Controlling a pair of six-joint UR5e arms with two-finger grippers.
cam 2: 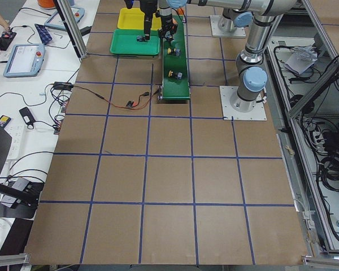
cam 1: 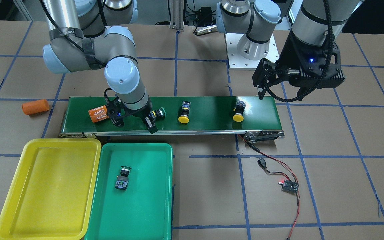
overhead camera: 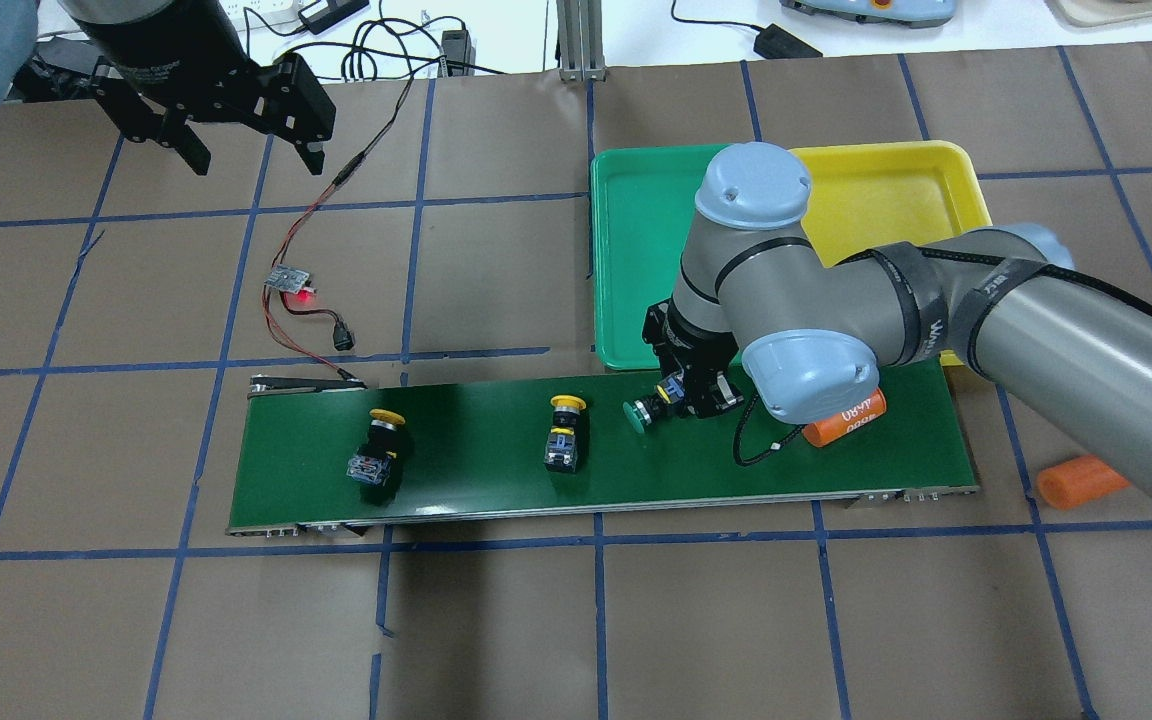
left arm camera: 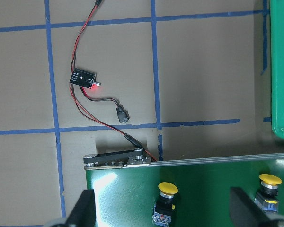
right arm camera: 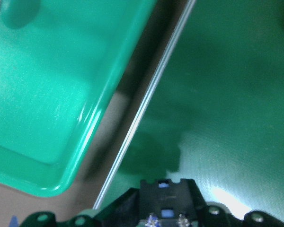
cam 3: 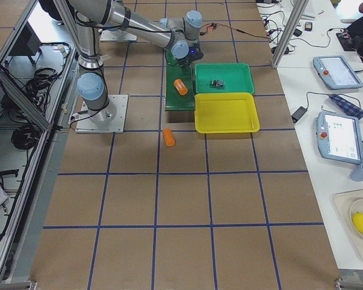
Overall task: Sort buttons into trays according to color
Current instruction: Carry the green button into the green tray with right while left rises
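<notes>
On the near side of the belt (cam 1: 208, 110), seen from across the surface (cam 1: 328, 143), the yellow tray (cam 1: 45, 190) and the green tray (cam 1: 148, 203) lie side by side, the green one closer to the belt's middle. The first green button (cam 1: 123, 178) lies on its side in the green tray, cap toward the belt. Also on this side, off the belt's wired end, sits a small circuit board (cam 1: 289, 186) with a red light.

On the belt lies a marked orange cylinder (cam 1: 98, 114). Beside it the right tool (overhead camera: 681, 395) is clamped on the body of the second green button (cam 1: 158, 113), whose cap points along the belt toward the middle yellow button (cam 1: 184, 113) and the end yellow button (cam 1: 239, 111). Whether the held one touches the belt I cannot tell.

Off the belt's other end lies a plain orange cylinder (cam 1: 36, 106).

Beyond the belt's wired end the left tool (overhead camera: 256, 160) hangs in the air, fingers spread wide.
</notes>
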